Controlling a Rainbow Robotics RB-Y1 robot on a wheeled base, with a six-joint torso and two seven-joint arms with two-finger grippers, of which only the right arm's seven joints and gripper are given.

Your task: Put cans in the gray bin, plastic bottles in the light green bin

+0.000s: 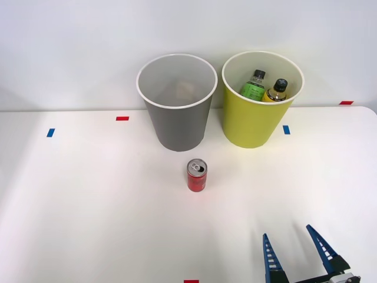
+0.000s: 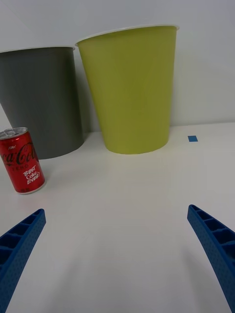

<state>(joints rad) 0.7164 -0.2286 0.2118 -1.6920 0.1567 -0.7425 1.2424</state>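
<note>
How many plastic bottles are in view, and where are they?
2: the green-labelled bottle and the yellow-orange bottle stand side by side inside the light green bin. Its wall could hide more.

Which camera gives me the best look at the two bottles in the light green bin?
The front view: it looks down into the light green bin, showing both bottles side by side, black caps up. The right wrist view shows that bin's outer wall, which hides the bottles.
</note>
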